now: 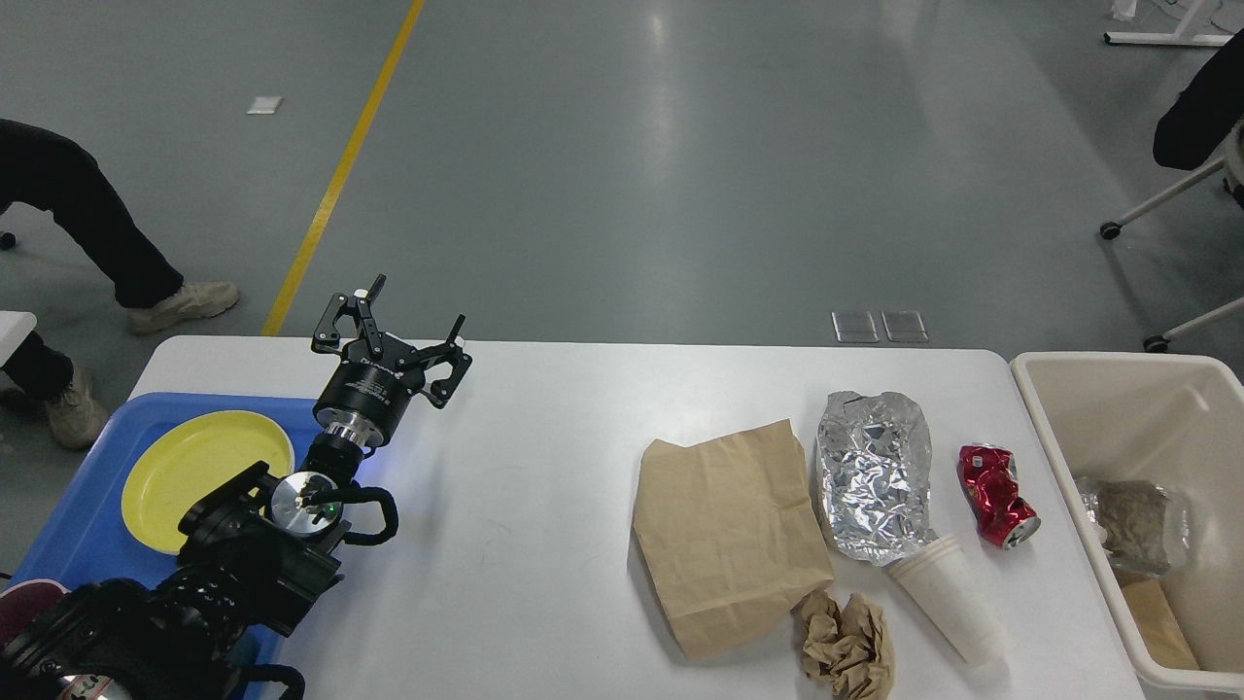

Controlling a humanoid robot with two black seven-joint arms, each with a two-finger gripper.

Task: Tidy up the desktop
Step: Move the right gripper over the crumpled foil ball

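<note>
— What is seen nearest the lens?
— Black arm links are seen filling the lower left corner of the frame, rising to the left gripper [408,321], whose two fingers are spread wide apart with nothing held between them. It is poised over the upper left part of the desktop [544,486].

— And where is the desktop placed?
— It is spread across the whole lower half of the frame, white, with rounded far corners.

— What is laid on it?
— At the left edge a blue tray [78,544] is set, with a yellow plate [194,467] inside it. Right of centre a flat brown paper bag [724,540] is laid, and a crumpled brown paper wad [847,647] is found just below its lower right corner. A sheet of crinkled foil [872,472] is placed just beside the bag, its lower end overlapping a stack of white paper cups [948,598] lying on its side. A crushed red can [996,494] is seen near the foil, to its right.

— Anything past the table's right end?
— A cream bin [1059,428] is stood there, with plastic-wrapped rubbish and brown paper inside.

— And the right gripper?
— It is not shown in the frame.
</note>
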